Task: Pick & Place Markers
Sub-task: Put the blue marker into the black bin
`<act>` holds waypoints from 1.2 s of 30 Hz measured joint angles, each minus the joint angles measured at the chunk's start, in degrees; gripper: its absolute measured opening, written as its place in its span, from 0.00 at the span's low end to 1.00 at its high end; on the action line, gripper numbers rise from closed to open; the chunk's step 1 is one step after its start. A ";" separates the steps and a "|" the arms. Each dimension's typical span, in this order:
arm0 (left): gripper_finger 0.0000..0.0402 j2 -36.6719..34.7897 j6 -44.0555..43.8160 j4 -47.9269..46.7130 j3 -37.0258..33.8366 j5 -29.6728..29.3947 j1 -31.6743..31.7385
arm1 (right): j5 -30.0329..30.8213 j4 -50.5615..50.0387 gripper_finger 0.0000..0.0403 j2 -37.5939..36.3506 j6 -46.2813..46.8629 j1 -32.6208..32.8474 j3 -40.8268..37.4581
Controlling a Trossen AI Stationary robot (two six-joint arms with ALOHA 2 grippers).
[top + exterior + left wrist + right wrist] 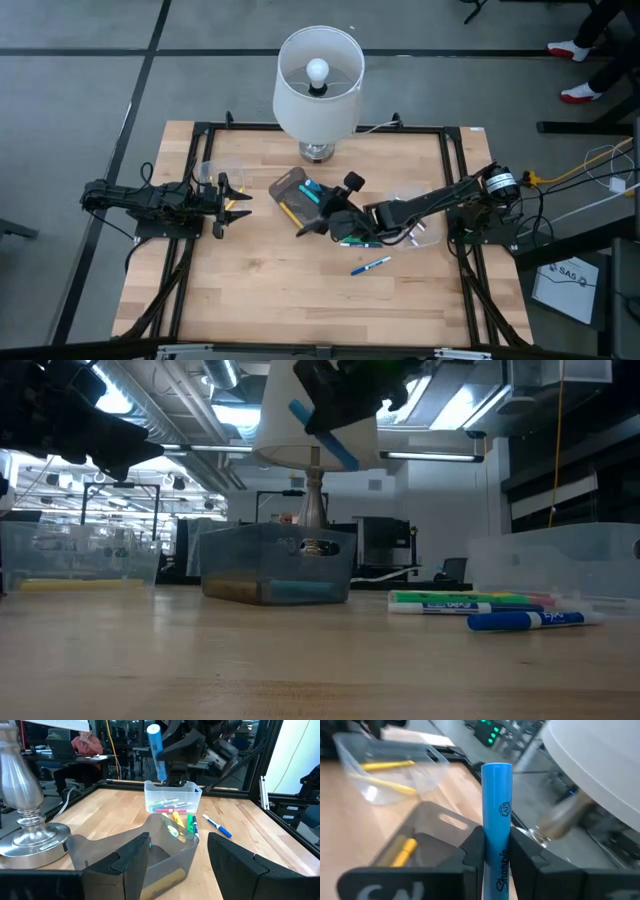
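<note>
My right gripper [335, 205] hangs above the grey bin [298, 200] at the table's middle and is shut on a light-blue marker [496, 815]. The marker also shows in the low view [325, 435] and the left wrist view [157, 752]. The bin holds a yellow marker [402, 851]. My left gripper [225, 197] is open and empty at the table's left, with the grey bin [165, 850] just ahead of its fingers. Several markers [460, 600] and a dark-blue one [370, 266] lie flat on the table. My right gripper pinches the light-blue marker's barrel [495, 857] between its two fingers. The marker's free end [496, 770] juts out past the fingertips. It is lifted clear above the grey bin and tilted, as the low view shows.
A white-shaded lamp [318, 85] stands at the far middle. A clear tub [215, 172] with yellow markers sits at the left. Another clear tub [172, 797] with several markers sits at the right. Bare wood lies toward the near edge.
</note>
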 joint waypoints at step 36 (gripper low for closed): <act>0.49 -0.01 -0.01 0.02 0.00 0.00 0.00 | -24.90 10.66 0.16 5.51 2.14 -9.07 0.02</act>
